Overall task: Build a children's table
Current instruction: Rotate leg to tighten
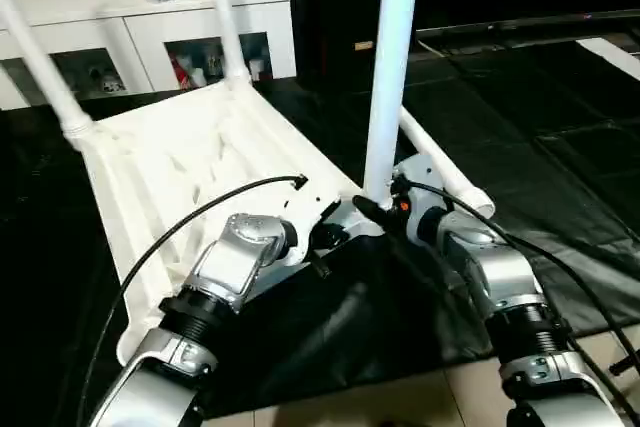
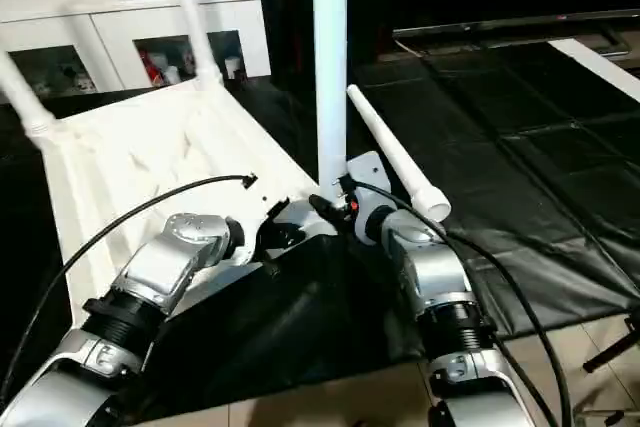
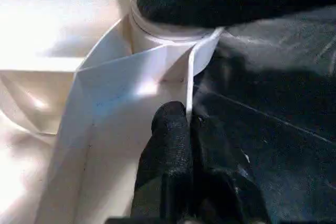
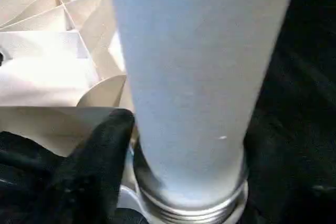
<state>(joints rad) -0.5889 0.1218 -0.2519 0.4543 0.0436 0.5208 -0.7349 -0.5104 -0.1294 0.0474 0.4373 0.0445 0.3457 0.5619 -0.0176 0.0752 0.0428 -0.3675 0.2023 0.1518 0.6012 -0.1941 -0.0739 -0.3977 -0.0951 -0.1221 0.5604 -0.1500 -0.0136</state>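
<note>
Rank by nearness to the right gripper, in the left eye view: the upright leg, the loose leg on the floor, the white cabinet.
1. Upright leg, right at the right gripper, in the near corner socket.
2. Loose leg, lying just beyond.
3. White cabinet, far back left.

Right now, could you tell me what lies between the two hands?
The upright leg, standing in the table top's near corner socket, between the left hand and right hand in the head views.
</note>
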